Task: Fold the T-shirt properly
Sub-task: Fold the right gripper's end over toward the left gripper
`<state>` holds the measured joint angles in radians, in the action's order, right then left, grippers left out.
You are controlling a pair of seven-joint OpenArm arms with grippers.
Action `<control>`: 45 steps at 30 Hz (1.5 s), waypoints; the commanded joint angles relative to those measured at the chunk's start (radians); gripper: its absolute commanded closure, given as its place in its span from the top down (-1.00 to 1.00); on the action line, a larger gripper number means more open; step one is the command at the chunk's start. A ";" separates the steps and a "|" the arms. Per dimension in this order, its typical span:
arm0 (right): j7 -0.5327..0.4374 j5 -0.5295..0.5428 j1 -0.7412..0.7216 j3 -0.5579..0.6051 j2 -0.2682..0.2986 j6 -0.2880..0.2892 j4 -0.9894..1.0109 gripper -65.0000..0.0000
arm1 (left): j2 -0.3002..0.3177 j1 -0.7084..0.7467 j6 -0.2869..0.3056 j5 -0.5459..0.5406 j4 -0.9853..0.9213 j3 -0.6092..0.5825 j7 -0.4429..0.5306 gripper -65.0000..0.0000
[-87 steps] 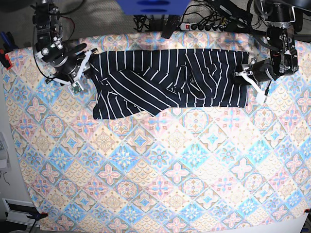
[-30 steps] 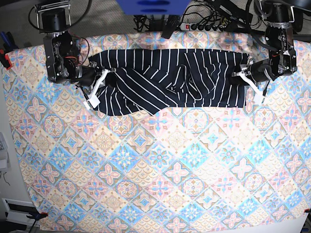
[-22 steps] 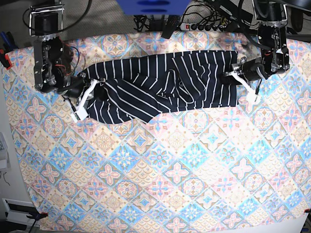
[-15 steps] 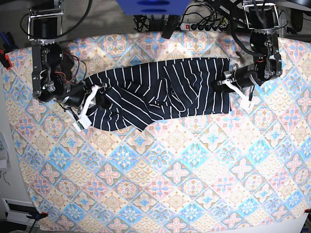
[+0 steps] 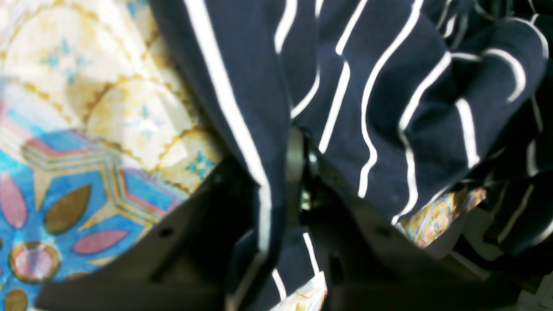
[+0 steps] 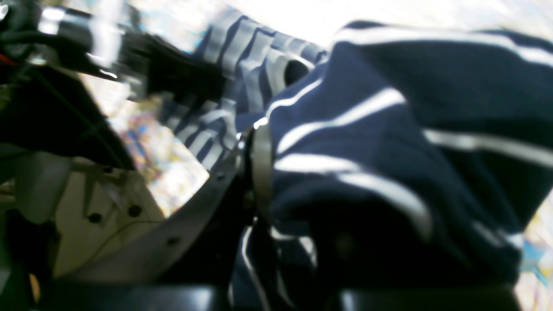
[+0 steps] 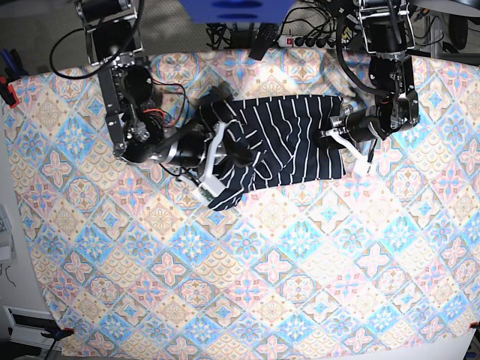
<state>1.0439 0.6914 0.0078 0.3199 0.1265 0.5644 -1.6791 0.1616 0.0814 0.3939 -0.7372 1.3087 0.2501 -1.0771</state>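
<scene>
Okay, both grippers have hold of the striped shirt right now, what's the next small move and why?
Probably carry the right gripper on toward the left gripper, then lower it. Both are shut on the T-shirt, whose right-gripper end looks lifted and bunched over the patterned cloth, the fold unfinished.

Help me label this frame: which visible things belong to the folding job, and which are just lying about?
Job:
- dark navy white-striped fabric T-shirt
- left gripper, shut on it
- right gripper, shut on it

Lying about:
- pastel tile-patterned cloth
- black cables and power strip
</scene>
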 commanded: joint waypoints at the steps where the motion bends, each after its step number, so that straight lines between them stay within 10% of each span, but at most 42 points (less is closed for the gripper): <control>1: -0.021 -0.006 -0.019 0.023 -0.009 0.009 -0.017 -1.00 | 0.006 -0.009 0.006 -0.012 0.015 -0.001 0.002 -0.99; 16: -0.040 -0.287 -0.220 0.440 -0.175 0.009 0.155 -1.00 | 0.006 -0.009 0.006 -0.008 -0.010 -0.030 0.045 -0.99; 21: -0.221 -0.330 -0.285 0.531 -0.182 0.007 0.337 -1.00 | 0.006 -0.009 0.006 -0.014 -0.010 -0.030 0.045 -0.99; 31: -0.277 -0.336 -0.296 0.525 -0.175 -0.040 0.320 -0.36 | 0.014 -0.005 0.006 -0.014 -0.010 -0.027 0.039 -0.98; 45: -0.273 -0.333 -0.141 0.276 -0.006 -0.062 0.030 -0.35 | 0.134 0.082 0.007 -0.201 0.167 0.068 0.035 -0.32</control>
<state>0.8013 0.3401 -0.1165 0.5972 0.1314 0.4946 -1.6257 0.2802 0.1665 0.3965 -0.9222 1.4570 0.3111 -1.0504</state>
